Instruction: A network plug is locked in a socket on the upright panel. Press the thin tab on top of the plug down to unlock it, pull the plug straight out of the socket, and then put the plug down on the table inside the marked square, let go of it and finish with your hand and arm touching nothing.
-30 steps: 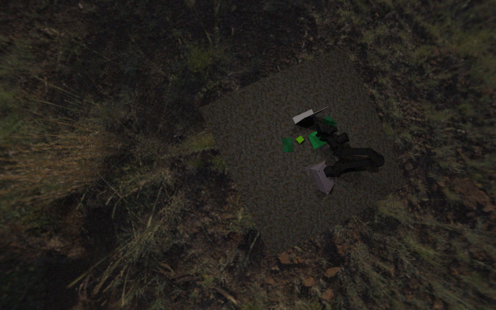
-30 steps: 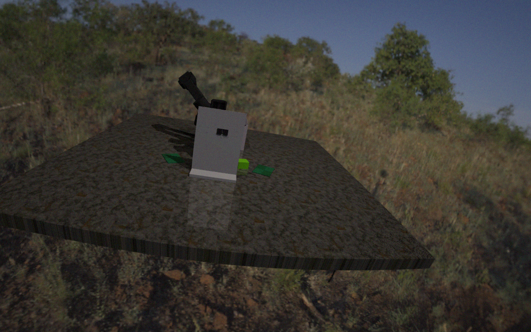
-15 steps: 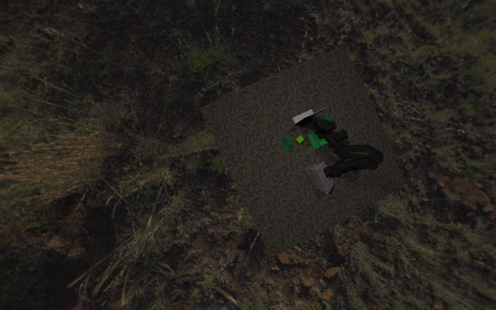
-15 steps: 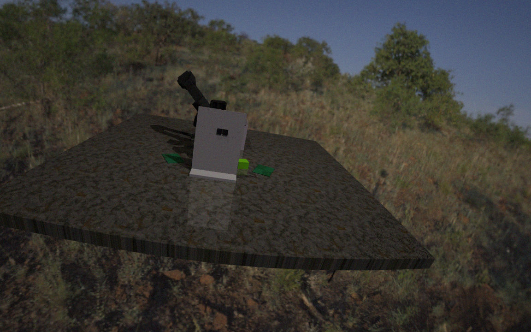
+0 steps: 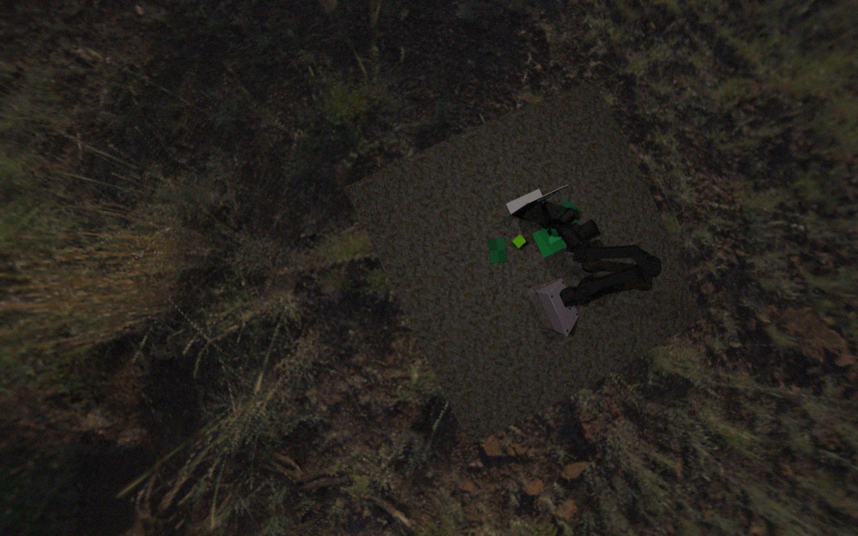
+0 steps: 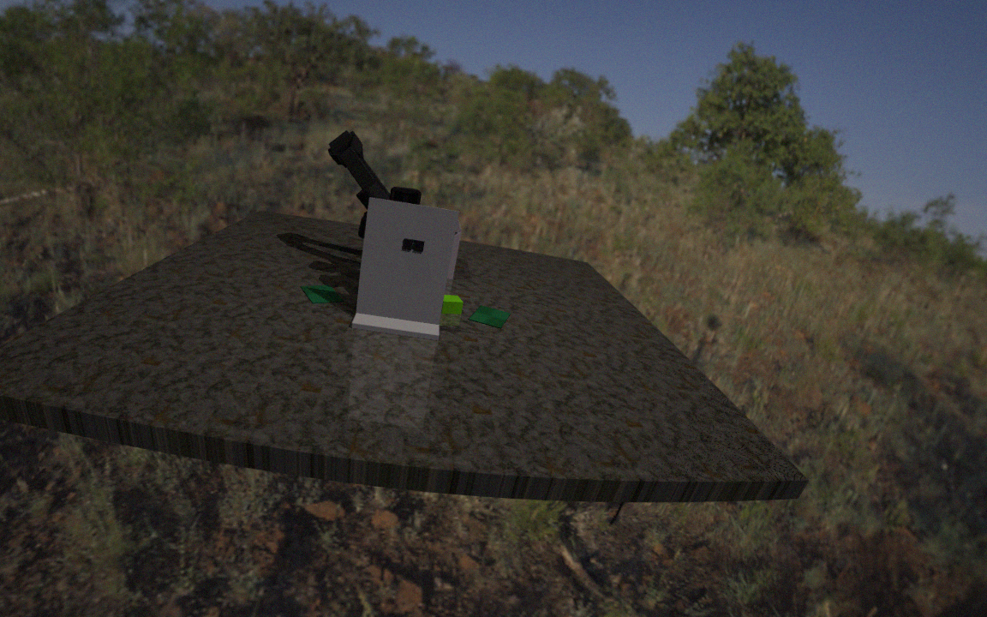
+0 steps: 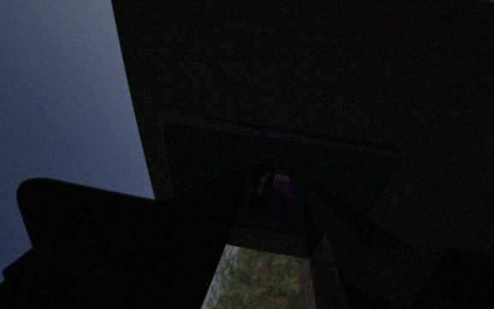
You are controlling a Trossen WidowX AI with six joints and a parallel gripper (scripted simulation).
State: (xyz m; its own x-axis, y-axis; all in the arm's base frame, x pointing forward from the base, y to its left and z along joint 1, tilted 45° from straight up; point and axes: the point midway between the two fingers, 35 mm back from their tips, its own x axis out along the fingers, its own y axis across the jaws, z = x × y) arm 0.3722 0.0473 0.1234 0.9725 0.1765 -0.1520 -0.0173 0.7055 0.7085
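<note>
Speckled stone-like patterning covers the table (image 5: 459, 299) (image 6: 481, 414), with scrub beyond. Behind the upright panel (image 5: 524, 201) (image 6: 401, 276), the gripper (image 5: 530, 217) (image 7: 274, 184) points at the socket side, presumably to line up with the plug. Its fingers stand partly apart; whether they grip anything I cannot tell (the wrist view is very dark). The plug (image 7: 282, 189) seems to be the purplish shape between them, at the socket, probably awaiting the tab press.
</note>
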